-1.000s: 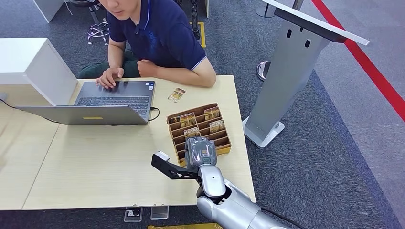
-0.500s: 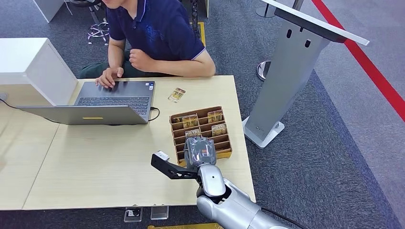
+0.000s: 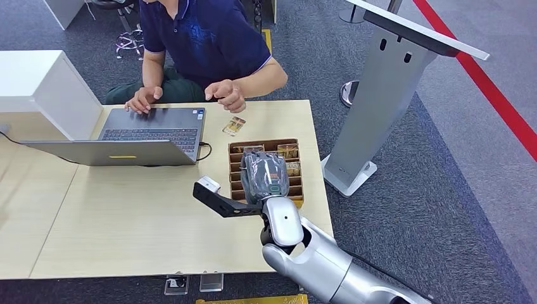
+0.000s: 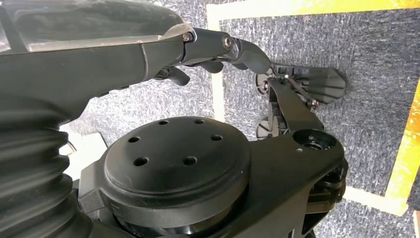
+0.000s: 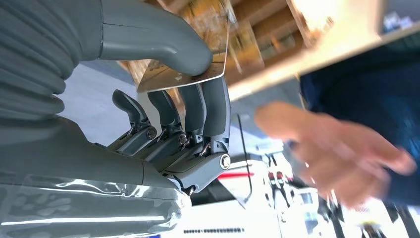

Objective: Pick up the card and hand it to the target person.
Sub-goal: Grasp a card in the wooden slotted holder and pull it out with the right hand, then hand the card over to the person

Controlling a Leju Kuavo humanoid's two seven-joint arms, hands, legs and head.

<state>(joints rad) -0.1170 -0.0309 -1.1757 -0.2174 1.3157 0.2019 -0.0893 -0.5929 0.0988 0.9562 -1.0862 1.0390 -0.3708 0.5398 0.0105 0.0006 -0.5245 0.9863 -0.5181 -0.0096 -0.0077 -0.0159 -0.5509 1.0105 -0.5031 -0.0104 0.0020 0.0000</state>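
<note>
The right hand [image 3: 265,177] hangs over the wooden card tray [image 3: 296,190] and hides most of its compartments in the head view. In the right wrist view, the right hand [image 5: 163,94] pinches one card [image 5: 198,54] between its thumb and its curled fingers [image 5: 208,106]; the card's upper part is blurred and its print cannot be read. Beyond it the person's hand [image 5: 337,153] is a smeared shape, reaching toward the robot. In the head view that person's hand [image 3: 226,95] is raised above the far edge of the tabletop [image 3: 126,215]. A few cards show in the tray's far slots; how many in all cannot be told. One loose card [image 3: 234,125] lies on the tabletop just beyond the tray, right of one open laptop [image 3: 136,136]. The left hand [image 4: 208,49] hangs above the carpet, fingers curled in on nothing.
</note>
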